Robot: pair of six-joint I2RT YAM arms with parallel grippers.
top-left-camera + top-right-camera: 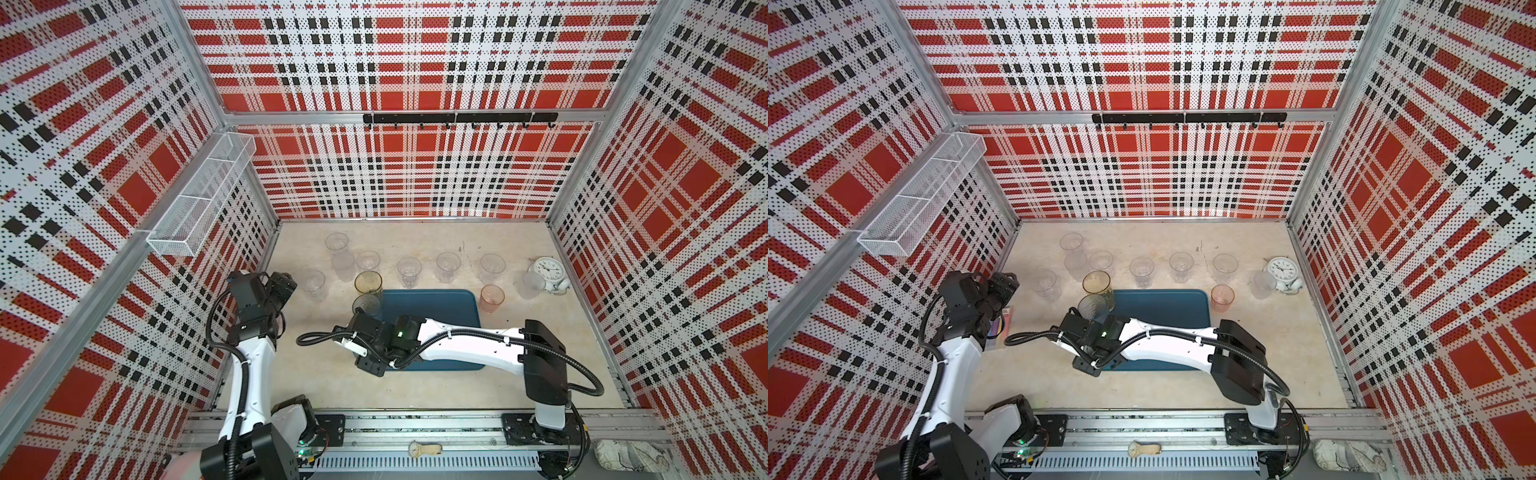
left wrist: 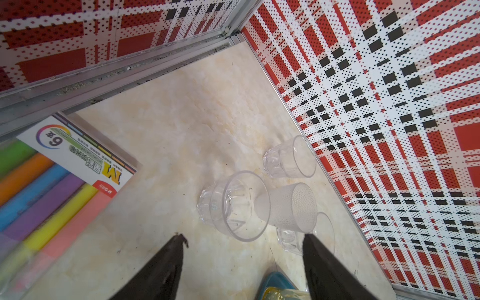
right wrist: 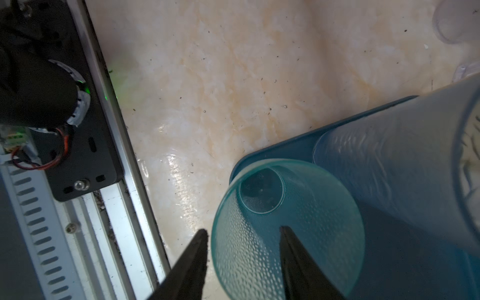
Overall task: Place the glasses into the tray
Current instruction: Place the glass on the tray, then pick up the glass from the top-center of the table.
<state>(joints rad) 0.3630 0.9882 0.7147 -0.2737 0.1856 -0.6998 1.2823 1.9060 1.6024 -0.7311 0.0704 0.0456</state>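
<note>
Right end effector [image 3: 244, 230] half parted astride teal glass [image 3: 311, 220] rim, left end effector [image 2: 243, 235] spread wide, empty

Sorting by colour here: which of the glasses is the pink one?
The pink glass, standing alone just outside the tray's far right corner. The amber glass and grey-blue glass stand at its far left corner.

I see red, white and black checked walls [image 1: 415, 62] around a pale, shiny stone floor [image 1: 415, 390].
</note>
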